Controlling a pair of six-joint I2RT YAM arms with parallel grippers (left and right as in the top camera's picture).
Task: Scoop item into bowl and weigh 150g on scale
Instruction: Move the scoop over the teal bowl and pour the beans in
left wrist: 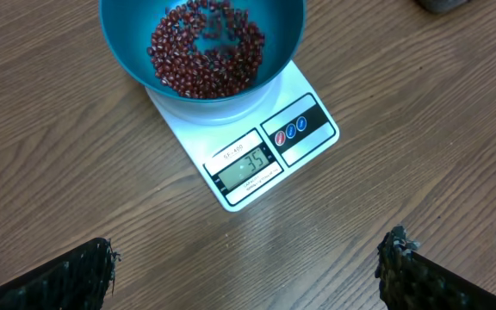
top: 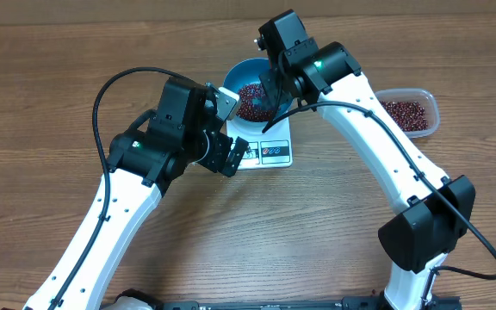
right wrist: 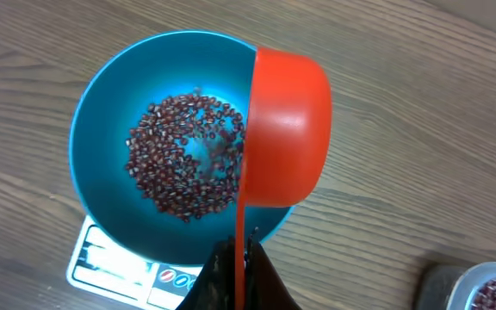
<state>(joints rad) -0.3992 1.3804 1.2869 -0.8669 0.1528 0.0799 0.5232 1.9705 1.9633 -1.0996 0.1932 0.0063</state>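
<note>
The wooden table (top: 41,52) is taking up the whole scene, and the two white-and-black arms are leaning in over its far half. From overhead, the right arm is covering much of the blue bowl (top: 238,72), and the right gripper (top: 274,90) is hiding whatever it is carrying. The right wrist camera is settling that: the jaws are clamping tight on the thin handle of a red scoop (right wrist: 287,129), which is hanging tipped on its side over the bowl's right rim, its rounded back facing the lens, so its inside is not showing.

The bowl is sitting on the white kitchen scale (top: 269,153), covering its far part and leaving the front edge free. Only the overhead view is showing the clear plastic tub (top: 430,102) whole, standing apart to the right of the scale with more beans in it; the right wrist view is catching just its corner.

The left gripper (left wrist: 248,250) is hovering in front of the scale, its jaws spread wide and grasping nothing, the dark fingertips (left wrist: 67,275) sitting in the lower corners of its own view.

The red-brown beans (left wrist: 205,52) are lying in a loose ring on the bowl's bottom, blue showing at the centre. The left wrist view is best showing the scale's display (left wrist: 246,165), seemingly reading 35.
</note>
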